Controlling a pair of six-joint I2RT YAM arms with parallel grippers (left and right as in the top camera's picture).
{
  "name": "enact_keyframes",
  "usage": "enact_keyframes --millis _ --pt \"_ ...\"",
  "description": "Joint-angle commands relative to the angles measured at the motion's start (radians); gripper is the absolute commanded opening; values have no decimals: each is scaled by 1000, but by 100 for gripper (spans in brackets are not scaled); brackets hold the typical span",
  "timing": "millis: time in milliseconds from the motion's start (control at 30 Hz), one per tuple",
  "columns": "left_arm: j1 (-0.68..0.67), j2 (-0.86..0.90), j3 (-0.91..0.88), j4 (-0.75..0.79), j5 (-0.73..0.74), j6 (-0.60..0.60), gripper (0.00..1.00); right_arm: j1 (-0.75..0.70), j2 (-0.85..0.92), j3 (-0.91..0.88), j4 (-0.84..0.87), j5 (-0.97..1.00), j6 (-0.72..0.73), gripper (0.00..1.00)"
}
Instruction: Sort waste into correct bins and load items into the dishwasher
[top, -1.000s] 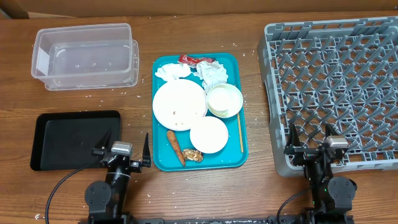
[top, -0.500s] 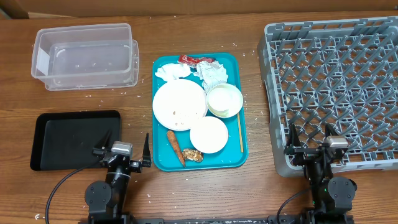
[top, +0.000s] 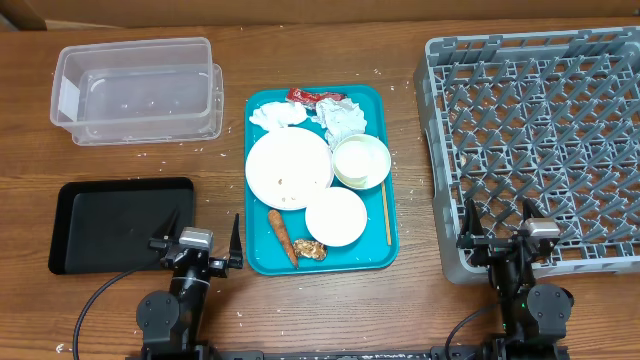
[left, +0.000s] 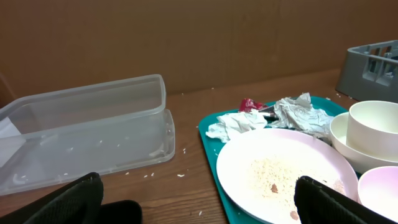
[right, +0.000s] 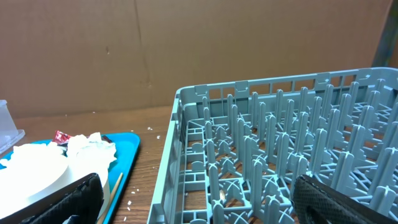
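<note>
Nothing has moved. Far left sits the tub (top: 135, 88), near left the black tray (top: 120, 225); the left pincer (top: 197, 238) gapes empty. Napkins (top: 345, 120), wrapper (top: 315, 96), plate (top: 288, 168) and bowls (top: 360, 160) lie on the teal tray (top: 370, 250). Rack (top: 540, 130) right; right pincer (top: 498, 225) gapes empty.

Overhead: bright, even, diffuse light from above; shadows short and soft. Worktop (top: 120, 290) grain sharp, no motion blur. White plate (top: 288, 168) near blown out, little surface detail. Clear tub (top: 65, 95) has pale sheen on walls; black tray (top: 120, 225) has faint grey reflection nr rim.

Wrist views: dimmer, warmer, softer overall.

L wrist: left fingers (left: 62, 202) dark, out of focus in bottom corners; brown back wall (left: 186, 37) flat-lit, no glare.

R wrist: right fingers (right: 62, 199) likewise blurred black; dish rack (right: 261, 155) fairly sharp up front, far pegs softer.
</note>
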Motion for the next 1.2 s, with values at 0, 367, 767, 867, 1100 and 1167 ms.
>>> enact_keyframes --millis 0,367,767,867,1100,1167 --pt "6 -9 -5 3 8 15 100 -1 -11 -11 8 0 7 100" --pt "4 -9 -4 76 467 -237 100 -1 -11 -11 8 0 7 100" --pt "5 123 219 177 450 -387 100 -1 -11 -11 8 0 7 100" --pt "5 311 374 82 490 -325 100 -1 -11 -11 8 0 7 100" --pt "3 858 846 -228 649 -278 100 -1 -11 -11 8 0 7 100" --pt "-3 1007 999 -366 696 -248 100 -1 -11 -11 8 0 7 100"
